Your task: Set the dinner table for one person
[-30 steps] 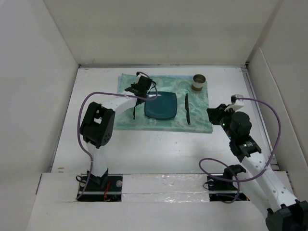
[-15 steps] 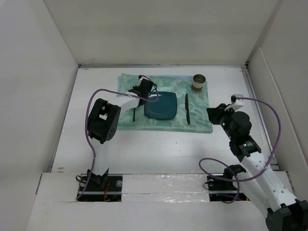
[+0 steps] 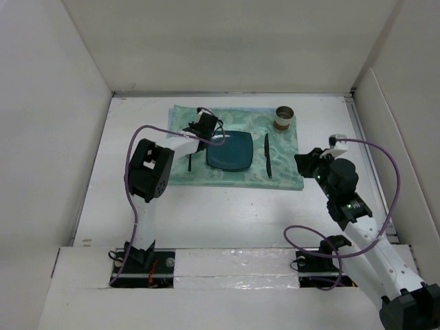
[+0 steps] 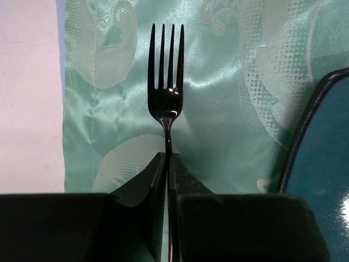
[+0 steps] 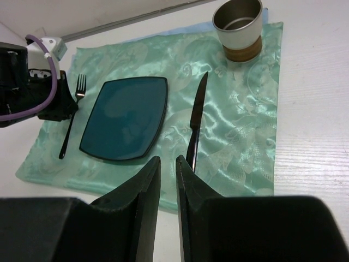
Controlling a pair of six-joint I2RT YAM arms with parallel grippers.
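Change: the left arm's elbow has swung in toward the placemat, while the left gripper has kept its station just left of the plate. Its jaws stand narrow, closed on the handle of the fork, which sits low on the cloth, tines far. The right gripper, fingers slightly parted and empty, waits at the right. The bench carries the placemat at its far middle. The knife and cup are placed. Judged: only the fork release remains.

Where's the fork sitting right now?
In the right wrist view the fork lies flat on the green placemat, just left of the teal plate, tines pointing toward the far wall.
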